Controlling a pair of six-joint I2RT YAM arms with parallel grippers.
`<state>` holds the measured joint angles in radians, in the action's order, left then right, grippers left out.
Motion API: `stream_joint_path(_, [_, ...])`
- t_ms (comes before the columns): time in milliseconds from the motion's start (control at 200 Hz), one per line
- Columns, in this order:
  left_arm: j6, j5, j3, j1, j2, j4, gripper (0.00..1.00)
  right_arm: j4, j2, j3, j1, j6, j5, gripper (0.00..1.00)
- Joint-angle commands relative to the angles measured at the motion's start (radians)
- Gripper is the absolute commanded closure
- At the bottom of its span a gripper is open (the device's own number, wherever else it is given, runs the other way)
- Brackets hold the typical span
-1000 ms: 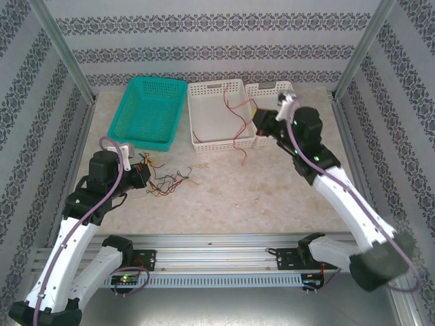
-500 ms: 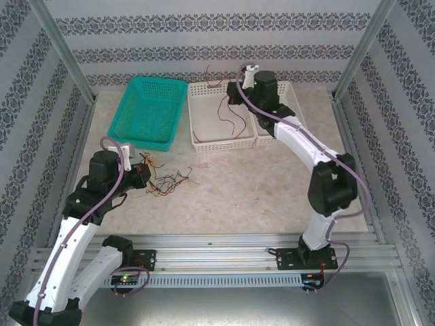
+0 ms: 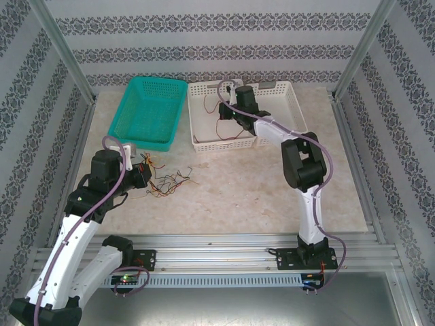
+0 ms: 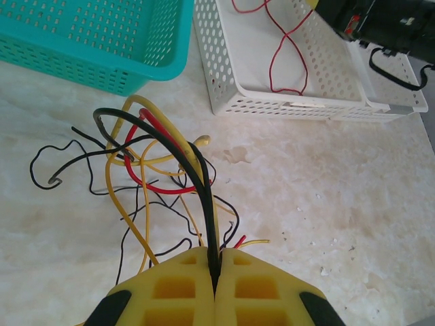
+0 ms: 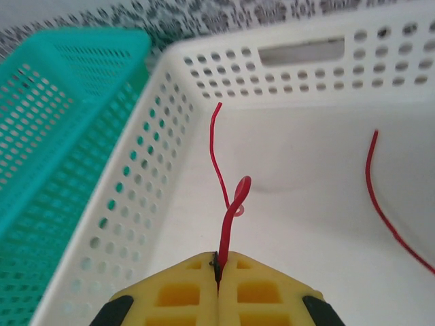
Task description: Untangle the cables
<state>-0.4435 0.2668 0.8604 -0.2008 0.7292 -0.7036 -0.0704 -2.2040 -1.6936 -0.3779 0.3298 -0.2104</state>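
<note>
A tangle of red, yellow and black cables (image 3: 170, 182) lies on the table left of centre. My left gripper (image 3: 141, 174) is shut on that bundle; in the left wrist view a black cable and a yellow one run up from between the yellow pads (image 4: 216, 257) into the looping tangle (image 4: 146, 159). My right gripper (image 3: 225, 113) hangs inside the left white basket (image 3: 204, 143), shut on a red cable (image 5: 231, 214) that curls up from the fingertips (image 5: 218, 258). A second red cable (image 5: 380, 210) lies on the basket floor to the right.
A teal basket (image 3: 146, 109) stands at the back left, touching the white basket (image 5: 292, 68). A second white basket (image 3: 293, 102) sits to the right. From the left wrist, the red cable (image 4: 282, 51) and the right arm (image 4: 380, 24) are seen in the white basket.
The right arm has come down and left from above the baskets and reached into the left white basket, carrying the red cable with it. The left arm and the tangle have not moved.
</note>
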Motion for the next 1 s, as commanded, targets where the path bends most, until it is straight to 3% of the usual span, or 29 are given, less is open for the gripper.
stream_joint_path(0, [0.029,0.017,-0.007,0.006,0.001,0.032,1.00,0.021,-0.022,-0.040,-0.015,0.000,0.026,1.00])
stream_joint_path(115, [0.029,0.019,-0.006,0.005,0.003,0.033,1.00,0.060,-0.041,-0.056,-0.015,-0.001,0.033,0.97])
stream_joint_path(350, [0.029,0.023,-0.006,0.005,0.003,0.033,1.00,0.091,-0.036,-0.081,-0.016,0.006,0.022,0.71])
stream_joint_path(575, [0.028,0.023,-0.006,0.005,0.003,0.034,1.00,0.074,0.076,-0.048,-0.017,0.000,0.046,0.55])
stream_joint_path(819, [0.027,0.023,-0.006,0.005,-0.002,0.031,1.00,0.083,0.231,0.023,-0.013,-0.002,0.052,0.49])
stream_joint_path(994, [0.020,0.035,-0.005,0.005,0.002,0.045,1.00,0.037,0.421,0.192,-0.075,0.014,-0.101,0.47])
